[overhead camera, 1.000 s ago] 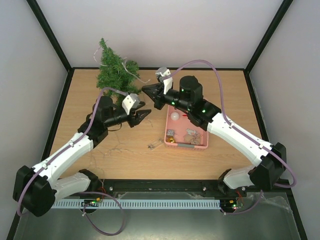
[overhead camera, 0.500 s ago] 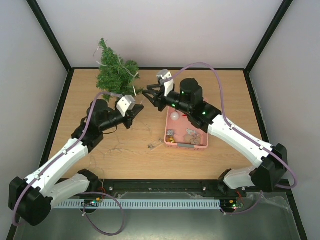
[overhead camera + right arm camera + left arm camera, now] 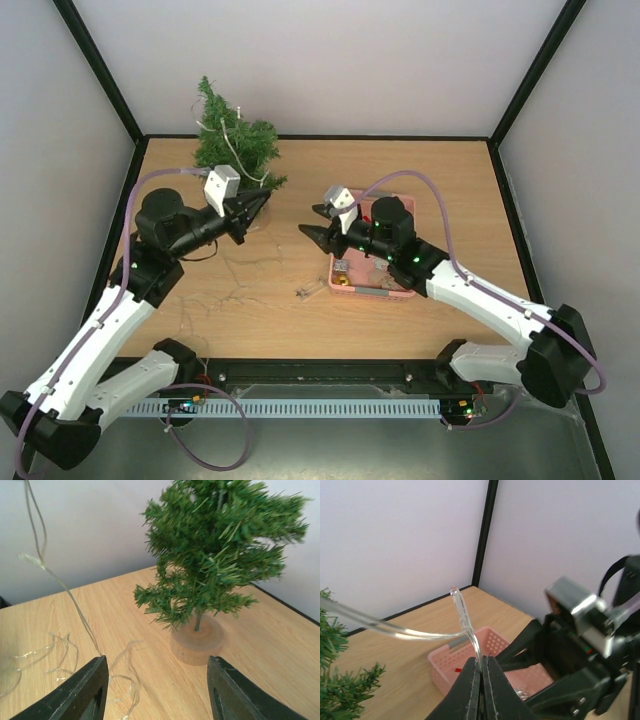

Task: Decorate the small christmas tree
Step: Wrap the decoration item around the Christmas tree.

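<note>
The small christmas tree point(image 3: 236, 146) stands at the table's back left on a round base point(image 3: 197, 642); the right wrist view has it straight ahead point(image 3: 220, 555). A thin clear light string point(image 3: 465, 615) runs from the tree's branches to my left gripper point(image 3: 262, 203), whose jaws are shut on it point(image 3: 481, 667) just in front of the tree. My right gripper point(image 3: 312, 221) hovers mid-table, pointing at the tree. It is open point(image 3: 157, 690) with nothing between its fingers.
A pink basket point(image 3: 382, 293) with a few small ornaments sits under my right arm; the left wrist view has it too point(image 3: 447, 660). Loose loops of string point(image 3: 240, 270) lie on the wood, and a small star ornament point(image 3: 302, 291) rests left of the basket.
My left gripper shut on the string and swung left toward the tree. My right gripper opened, let go and drew back toward the basket.
</note>
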`<action>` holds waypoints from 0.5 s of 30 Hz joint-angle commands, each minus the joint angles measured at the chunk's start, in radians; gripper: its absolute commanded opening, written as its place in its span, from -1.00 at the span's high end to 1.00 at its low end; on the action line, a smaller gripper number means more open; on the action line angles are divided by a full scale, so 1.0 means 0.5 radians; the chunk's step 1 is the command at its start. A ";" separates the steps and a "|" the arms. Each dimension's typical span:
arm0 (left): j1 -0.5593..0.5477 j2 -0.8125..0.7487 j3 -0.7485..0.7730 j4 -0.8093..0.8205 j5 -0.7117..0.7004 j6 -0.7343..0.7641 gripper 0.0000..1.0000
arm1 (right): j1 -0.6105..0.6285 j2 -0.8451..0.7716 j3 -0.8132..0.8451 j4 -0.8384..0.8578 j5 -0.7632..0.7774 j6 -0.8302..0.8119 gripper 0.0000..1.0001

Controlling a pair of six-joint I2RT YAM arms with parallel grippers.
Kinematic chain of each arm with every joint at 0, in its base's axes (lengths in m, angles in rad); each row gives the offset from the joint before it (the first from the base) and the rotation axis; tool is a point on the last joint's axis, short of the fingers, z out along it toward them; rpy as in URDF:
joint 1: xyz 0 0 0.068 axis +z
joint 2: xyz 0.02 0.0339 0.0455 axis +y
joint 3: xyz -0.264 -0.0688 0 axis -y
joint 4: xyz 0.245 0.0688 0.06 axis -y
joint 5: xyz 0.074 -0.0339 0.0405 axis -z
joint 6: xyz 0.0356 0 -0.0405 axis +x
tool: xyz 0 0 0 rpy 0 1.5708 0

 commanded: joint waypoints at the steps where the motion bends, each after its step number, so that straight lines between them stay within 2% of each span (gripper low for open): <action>1: 0.024 -0.031 0.104 -0.111 0.032 -0.235 0.95 | 0.011 0.123 -0.090 0.327 -0.217 -0.131 -0.10; 8: 0.071 -0.027 0.161 -0.074 0.044 -0.475 0.95 | 0.089 0.375 -0.227 0.747 -0.317 -0.096 -0.12; 15: 0.078 -0.025 0.172 0.044 0.114 -0.663 0.95 | 0.278 0.657 -0.312 1.204 -0.136 0.080 -0.22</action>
